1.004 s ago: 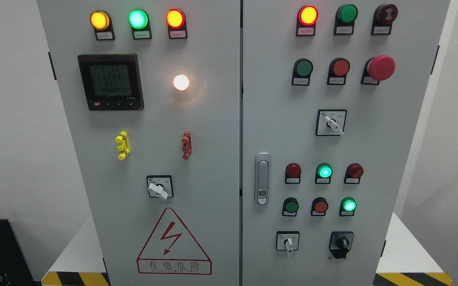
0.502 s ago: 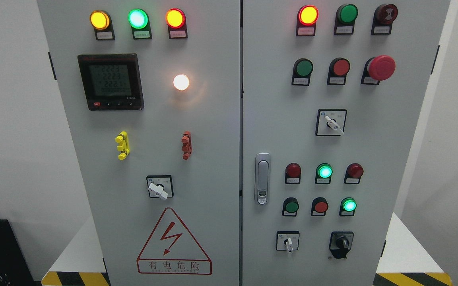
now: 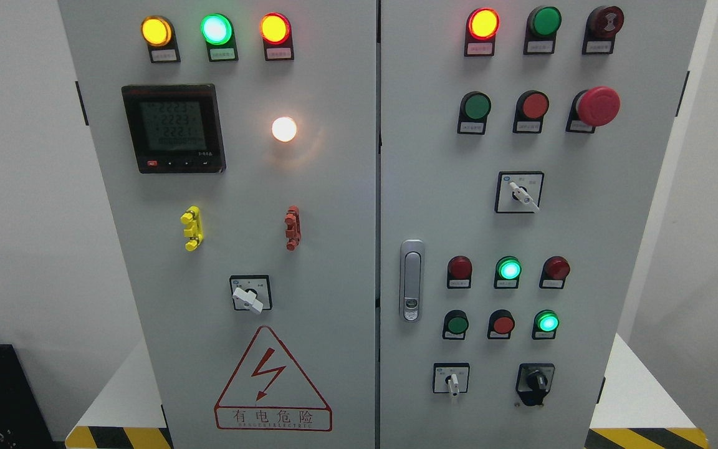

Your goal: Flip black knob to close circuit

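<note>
knob [image 3: 535,381]: black, low on right door, untouched
hands: neither in frame, state can't tell
labels: too small to read

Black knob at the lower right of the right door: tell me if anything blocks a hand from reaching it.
Nothing visible does. The black knob sits bare on the right door, with only flat panel around it; its nearest neighbour, the small white selector switch, lies apart to its left. Neither robot hand shows in the head view.
</note>
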